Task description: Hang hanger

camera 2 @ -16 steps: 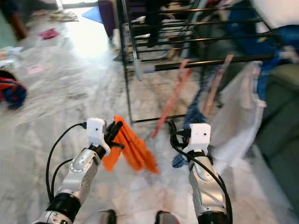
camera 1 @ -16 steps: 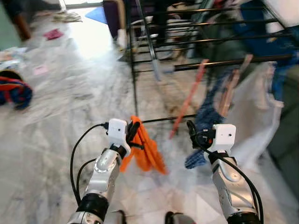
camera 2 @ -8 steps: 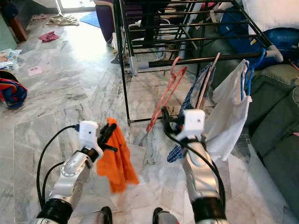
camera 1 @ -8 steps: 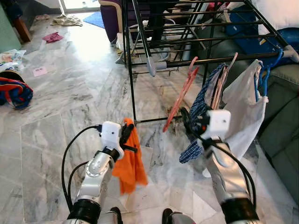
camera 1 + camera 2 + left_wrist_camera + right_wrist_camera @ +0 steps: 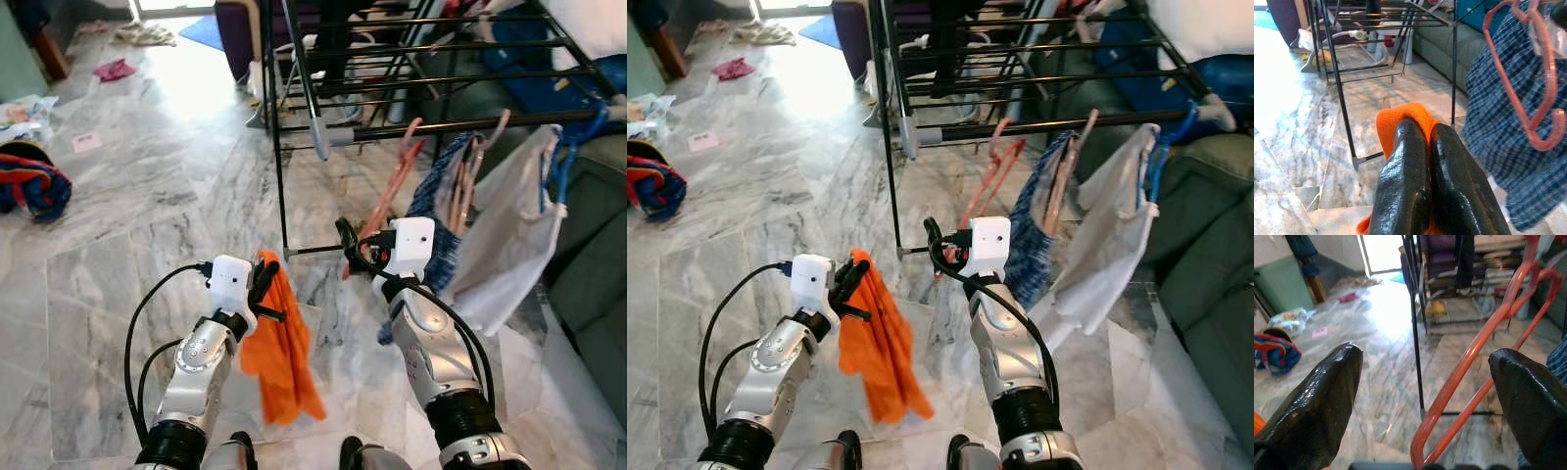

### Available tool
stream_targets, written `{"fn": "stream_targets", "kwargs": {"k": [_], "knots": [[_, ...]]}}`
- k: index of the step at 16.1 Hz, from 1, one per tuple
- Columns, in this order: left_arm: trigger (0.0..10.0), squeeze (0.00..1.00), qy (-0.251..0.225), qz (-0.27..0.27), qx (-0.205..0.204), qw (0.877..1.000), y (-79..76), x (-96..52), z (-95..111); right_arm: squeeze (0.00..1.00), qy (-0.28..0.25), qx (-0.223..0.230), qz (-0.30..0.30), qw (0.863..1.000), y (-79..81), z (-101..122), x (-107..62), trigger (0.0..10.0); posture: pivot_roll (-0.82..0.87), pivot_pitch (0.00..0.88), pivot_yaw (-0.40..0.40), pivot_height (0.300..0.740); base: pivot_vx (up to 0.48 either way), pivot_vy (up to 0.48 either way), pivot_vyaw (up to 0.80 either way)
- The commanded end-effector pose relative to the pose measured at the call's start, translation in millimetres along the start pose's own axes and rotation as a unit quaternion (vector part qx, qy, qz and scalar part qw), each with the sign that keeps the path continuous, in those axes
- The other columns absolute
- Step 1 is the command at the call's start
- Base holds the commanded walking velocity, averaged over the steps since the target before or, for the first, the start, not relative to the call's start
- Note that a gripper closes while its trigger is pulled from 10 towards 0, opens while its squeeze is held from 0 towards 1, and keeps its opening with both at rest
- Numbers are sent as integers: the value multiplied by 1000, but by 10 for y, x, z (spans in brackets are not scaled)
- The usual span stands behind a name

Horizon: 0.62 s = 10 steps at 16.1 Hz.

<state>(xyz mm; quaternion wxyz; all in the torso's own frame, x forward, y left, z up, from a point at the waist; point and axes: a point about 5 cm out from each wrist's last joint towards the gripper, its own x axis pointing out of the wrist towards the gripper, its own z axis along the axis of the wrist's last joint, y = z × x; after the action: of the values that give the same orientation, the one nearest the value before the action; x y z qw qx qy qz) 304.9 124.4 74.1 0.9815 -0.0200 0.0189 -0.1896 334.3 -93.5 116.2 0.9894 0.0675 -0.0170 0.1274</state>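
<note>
Nearest the camera, the left gripper (image 5: pixel 266 289) was raised over the grey marble floor (image 5: pixel 118 225), its two black fingers (image 5: pixel 1410 186) pressed together on a bright orange cloth (image 5: pixel 279 343) that hung down below them towards the floor. A little farther forward and to the right, the right gripper (image 5: pixel 347 235) was stretched out with its fingers (image 5: pixel 1317 396) spread wide apart, holding nothing. In the right wrist view the slim orange-red plastic hanger (image 5: pixel 1469 362) ran up through the gap between those fingers; whether it touched either one could not be told. That hanger (image 5: pixel 392 191) hung by its hook from the top front rail of the black metal drying rack (image 5: pixel 294 108), just beyond the right gripper. Beside it on the same rail hung a blue checked garment (image 5: pixel 436 211), and next to that a white garment (image 5: pixel 509 245). Behind the rack stood a dark grey sofa (image 5: pixel 1205 264). Far off to the left on the floor lay a red and blue bundle of clothing (image 5: pixel 34 186).
</note>
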Motion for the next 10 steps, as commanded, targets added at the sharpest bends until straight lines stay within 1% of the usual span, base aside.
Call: {"fn": "stream_targets", "kwargs": {"k": [1,4,7,10], "knots": [[10000,0,-3,0,9,1000,12,-7,27,0,10,-1,4,1000,2,-19,9,10000,50,196,-27,740,0,0,0],[10000,0,2,3,12,1000,18,-21,15,0,27,4,-27,999,-67,-35,62,10000,53,202,-26,740,0,0,0],[10000,0,6,-2,11,1000,-25,-14,-2,0,45,1,-45,998,-165,2,162,10000,53,197,-29,740,0,0,0],[10000,0,8,-3,10,1000,-40,-2,-5,0,59,6,-70,996,-315,-18,147,10000,53,193,-33,740,0,0,0]]}}
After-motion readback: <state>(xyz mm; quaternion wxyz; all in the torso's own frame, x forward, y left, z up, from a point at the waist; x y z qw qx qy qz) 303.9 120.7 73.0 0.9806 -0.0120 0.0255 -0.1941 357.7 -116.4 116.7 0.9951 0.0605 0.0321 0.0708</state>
